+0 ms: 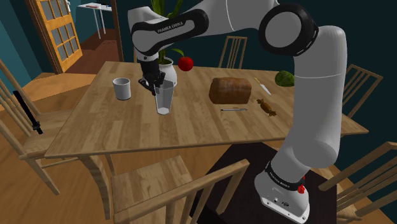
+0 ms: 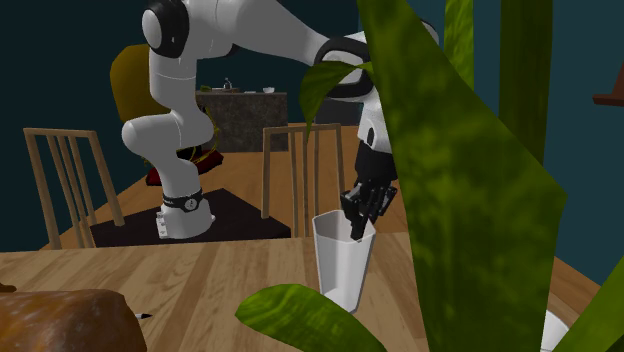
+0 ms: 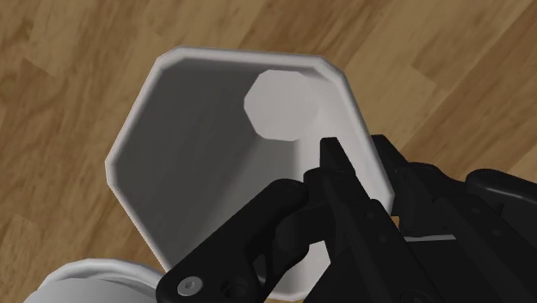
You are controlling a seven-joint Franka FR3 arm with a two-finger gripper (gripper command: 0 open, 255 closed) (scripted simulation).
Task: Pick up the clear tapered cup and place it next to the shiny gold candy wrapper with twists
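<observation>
Gripper [image 1: 156,83] pinching one wall of the tapered cup [image 1: 164,100] at the rim, one finger inside, one outside. Cup looks to be standing on the table [image 1: 127,137], between the white mug [image 1: 121,88] and the bread loaf [image 1: 230,90], well apart from the gold candy wrapper [image 1: 267,107] past the loaf. Risks: single-wall pinch is off-centre, so the cup could swing or slip out on lift. Loaf sits near the straight path to the wrapper, so a low carry would clip it. Thin utensil [image 1: 233,109] lies near the drop spot. Cup is upright, long axis vertical, wide mouth up, narrow base down.
</observation>
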